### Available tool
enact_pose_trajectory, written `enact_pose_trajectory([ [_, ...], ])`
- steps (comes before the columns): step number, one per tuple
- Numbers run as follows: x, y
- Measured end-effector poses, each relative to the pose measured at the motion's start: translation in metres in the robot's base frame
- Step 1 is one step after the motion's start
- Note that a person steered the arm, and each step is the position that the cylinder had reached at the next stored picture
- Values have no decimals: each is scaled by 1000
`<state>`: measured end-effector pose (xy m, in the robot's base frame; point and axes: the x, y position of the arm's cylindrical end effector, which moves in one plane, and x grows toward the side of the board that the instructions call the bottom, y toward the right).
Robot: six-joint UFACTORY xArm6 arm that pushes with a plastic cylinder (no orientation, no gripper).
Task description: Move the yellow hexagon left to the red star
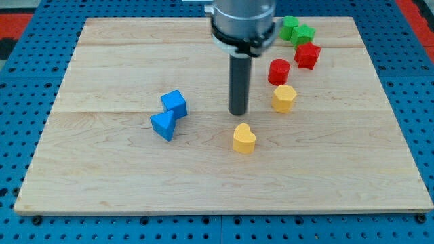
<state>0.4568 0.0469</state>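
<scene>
view: single; high front, angled down; whole board in frame

Counter: one pale wooden board, made of planks joined lengthwise, seams running across the view from left to right; grain light and even; corners rounded. Base: blue perforated panel with regular rows of small dark holes, showing on all four sides of the board. Red surface: a small patch at the view's top right corner. Light: even, soft, with short shadows on the wood.
</scene>
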Motion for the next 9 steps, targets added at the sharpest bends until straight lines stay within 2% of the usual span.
enact_pose_trajectory([
  [1, -22, 35],
  [2, -95, 9],
  [3, -53, 2],
  [4, -10, 41],
  [5, -25, 93],
  [6, -54, 119],
  [7, -31, 138],
  [8, -98, 111],
  [9, -132, 111],
])
